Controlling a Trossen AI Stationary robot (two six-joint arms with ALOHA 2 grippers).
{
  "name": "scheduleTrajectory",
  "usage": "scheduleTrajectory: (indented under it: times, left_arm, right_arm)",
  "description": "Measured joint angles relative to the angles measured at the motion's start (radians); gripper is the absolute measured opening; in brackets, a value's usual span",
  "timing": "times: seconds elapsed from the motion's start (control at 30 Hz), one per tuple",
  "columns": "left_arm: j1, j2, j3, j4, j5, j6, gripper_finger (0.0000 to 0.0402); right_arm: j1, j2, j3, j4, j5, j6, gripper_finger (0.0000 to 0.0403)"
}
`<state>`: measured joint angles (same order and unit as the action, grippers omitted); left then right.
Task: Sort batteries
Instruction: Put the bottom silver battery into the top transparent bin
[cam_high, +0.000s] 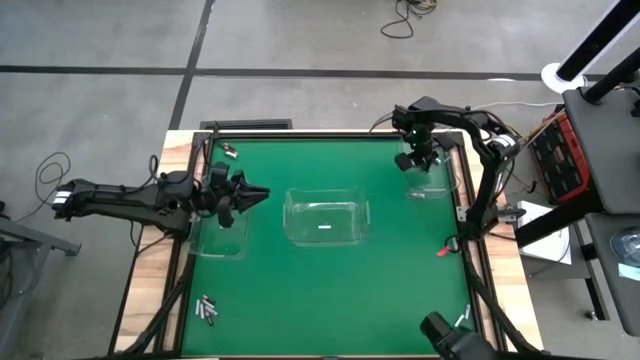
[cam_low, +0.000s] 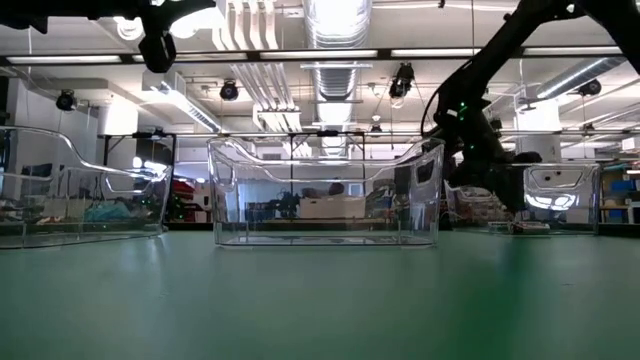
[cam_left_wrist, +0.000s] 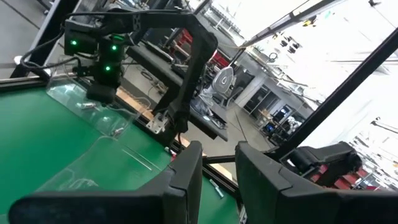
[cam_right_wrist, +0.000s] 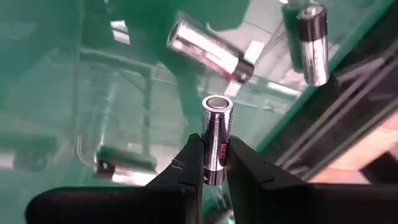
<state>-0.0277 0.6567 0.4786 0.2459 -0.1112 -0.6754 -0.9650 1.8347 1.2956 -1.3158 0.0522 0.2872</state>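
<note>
Your table is a green mat (cam_high: 330, 290) in a wooden frame, with three clear bins on it: a left bin (cam_high: 218, 238), a middle bin (cam_high: 327, 217) and a right bin (cam_high: 425, 176) at the far right corner. Your right gripper (cam_right_wrist: 210, 171) hangs over the right bin with its fingers closed on a battery (cam_right_wrist: 216, 138) held upright, and other batteries (cam_right_wrist: 208, 46) lie in the bin below. Loose batteries also sit near the front-left corner (cam_high: 207, 310), with a few by the far-left edge (cam_high: 229, 152) and one in the middle bin (cam_high: 325, 227). Your left gripper (cam_left_wrist: 217, 171) waits above the left bin, fingers narrowly apart and holding nothing. The risk I see: released from this height, the battery could bounce off those beneath or roll. Another is clipping the bin wall and shifting the bin.
</note>
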Motion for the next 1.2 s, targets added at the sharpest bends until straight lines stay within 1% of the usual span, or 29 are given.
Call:
scheduleTrajectory:
  times: [0.2,0.3,0.43,0.6,0.73,1.03,1.2]
  left_arm:
    - [0.000,-0.001,0.000,0.000,-0.001,0.001,0.0077]
    - [0.000,-0.001,0.000,0.000,-0.002,0.009,0.0077]
    - [0.000,0.003,0.000,-0.001,-0.003,0.015,0.0077]
    - [0.000,0.003,0.000,-0.001,-0.011,0.042,0.0077]
    - [0.000,0.003,0.000,0.000,-0.011,0.042,0.0077]
    - [0.000,0.003,0.000,0.000,-0.012,0.042,0.0077]
    - [0.000,0.003,0.000,0.000,-0.012,0.042,0.0077]
  right_arm:
    - [-0.039,-0.025,-0.029,0.048,-0.013,0.040,0.0038]
    - [-0.042,-0.060,-0.061,0.083,-0.011,0.047,0.0038]
    - [-0.045,-0.119,-0.136,0.148,-0.012,0.095,0.0038]
    - [-0.051,-0.177,-0.254,0.285,-0.091,0.153,0.0038]
    - [-0.050,-0.210,-0.309,0.385,-0.097,0.181,0.0040]
    - [-0.050,-0.228,-0.320,0.428,-0.079,0.184,0.0065]
    - [-0.050,-0.244,-0.321,0.414,-0.071,0.191,0.0097]
